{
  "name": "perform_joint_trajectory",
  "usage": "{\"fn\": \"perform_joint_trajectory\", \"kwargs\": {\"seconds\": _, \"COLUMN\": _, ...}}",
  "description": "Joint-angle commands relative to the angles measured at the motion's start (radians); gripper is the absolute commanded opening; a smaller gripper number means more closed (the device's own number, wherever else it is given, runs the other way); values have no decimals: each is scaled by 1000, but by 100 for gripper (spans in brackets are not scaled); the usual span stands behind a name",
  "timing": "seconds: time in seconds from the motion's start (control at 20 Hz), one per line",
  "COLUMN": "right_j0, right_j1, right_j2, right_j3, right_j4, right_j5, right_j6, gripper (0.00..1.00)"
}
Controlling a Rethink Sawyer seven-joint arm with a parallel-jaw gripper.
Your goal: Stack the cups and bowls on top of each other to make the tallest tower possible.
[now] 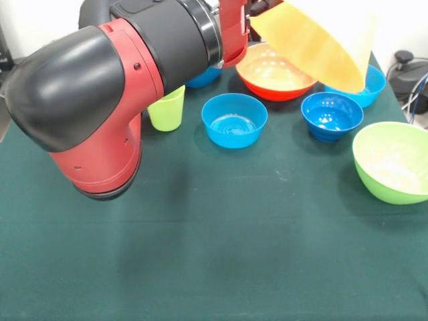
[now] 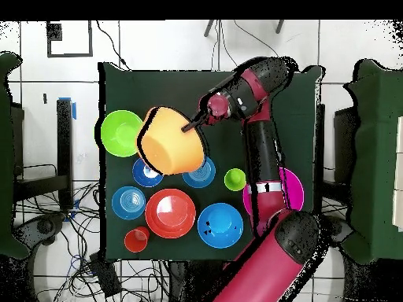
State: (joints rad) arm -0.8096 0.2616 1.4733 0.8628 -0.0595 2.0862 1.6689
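Note:
My gripper (image 2: 192, 124) is shut on the rim of the large light-orange bowl (image 2: 171, 141) and holds it tilted in the air above the table; it also shows in the front view (image 1: 314, 40), with the gripper (image 1: 259, 9) at the top edge. Below stand the red-orange bowl (image 1: 274, 70), the lime-green bowl (image 1: 394, 160), three small blue bowls (image 1: 234, 120) (image 1: 332, 115) (image 1: 371, 87) and a medium blue bowl (image 2: 220, 225). The lime-green cup (image 1: 167, 107) stands upright. The orange cup (image 2: 137, 238) stands near the robot's side. The pink bowl (image 2: 283, 189) lies partly under my arm.
My thick red and black arm (image 1: 100, 87) fills the upper left of the front view and hides the pink bowl there. The dark green table (image 1: 214, 254) has bare cloth on the side away from the robot. Cables lie on the floor around the table.

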Motion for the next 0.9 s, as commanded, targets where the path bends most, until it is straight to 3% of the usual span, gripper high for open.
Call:
{"fn": "perform_joint_trajectory", "kwargs": {"seconds": 0.05, "right_j0": 17, "right_j1": 19, "right_j2": -106, "right_j3": -74, "right_j4": -49, "right_j5": 52, "right_j6": -307, "gripper": 0}}
{"fn": "perform_joint_trajectory", "kwargs": {"seconds": 0.1, "right_j0": 14, "right_j1": 20, "right_j2": -106, "right_j3": -69, "right_j4": -48, "right_j5": 44, "right_j6": -305, "gripper": 0}}
{"fn": "perform_joint_trajectory", "kwargs": {"seconds": 0.15, "right_j0": 17, "right_j1": 20, "right_j2": -106, "right_j3": -71, "right_j4": -46, "right_j5": 38, "right_j6": -300, "gripper": 100}}
{"fn": "perform_joint_trajectory", "kwargs": {"seconds": 0.35, "right_j0": 10, "right_j1": 19, "right_j2": -102, "right_j3": -50, "right_j4": -59, "right_j5": 21, "right_j6": -322, "gripper": 100}}
{"fn": "perform_joint_trajectory", "kwargs": {"seconds": 0.45, "right_j0": -18, "right_j1": 12, "right_j2": -92, "right_j3": 23, "right_j4": -55, "right_j5": -43, "right_j6": -284, "gripper": 100}}
{"fn": "perform_joint_trajectory", "kwargs": {"seconds": 0.7, "right_j0": -120, "right_j1": -20, "right_j2": -16, "right_j3": 337, "right_j4": -36, "right_j5": -330, "right_j6": -112, "gripper": 100}}
{"fn": "perform_joint_trajectory", "kwargs": {"seconds": 0.9, "right_j0": -183, "right_j1": -133, "right_j2": 94, "right_j3": 603, "right_j4": -1, "right_j5": -621, "right_j6": 154, "gripper": 100}}
